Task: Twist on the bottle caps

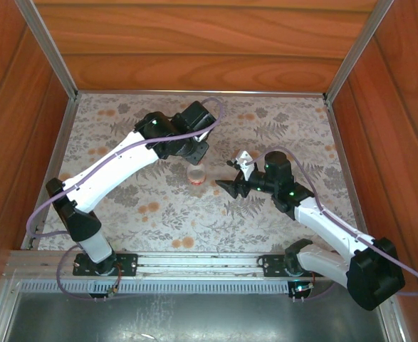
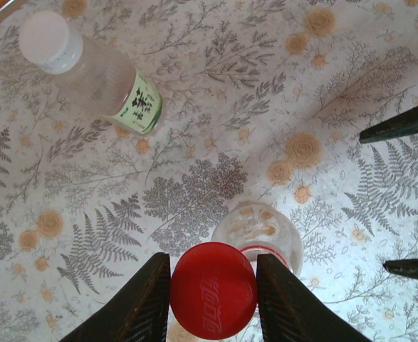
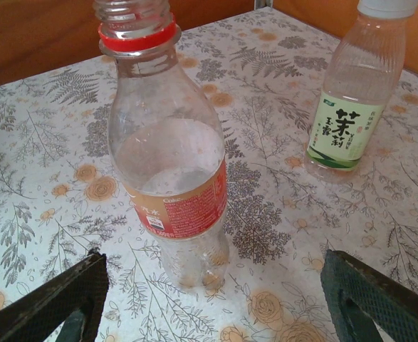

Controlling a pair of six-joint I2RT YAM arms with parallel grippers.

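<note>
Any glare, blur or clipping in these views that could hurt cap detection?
Top external: even light and sharp, but the red-band bottle is tiny. Left wrist: red cap crisp, white cap nearly blown out, tablecloth washed bright at lower right. Right wrist: the bottle is sharp, its mouth cut by the top edge; right gripper's fingers near-black.

Large dark Chinese characters, 茉 topmost, are printed on the green-yellow label [image 3: 342, 132]. Raised script is borne by the red cap [image 2: 213, 290] but cannot be read.
</note>
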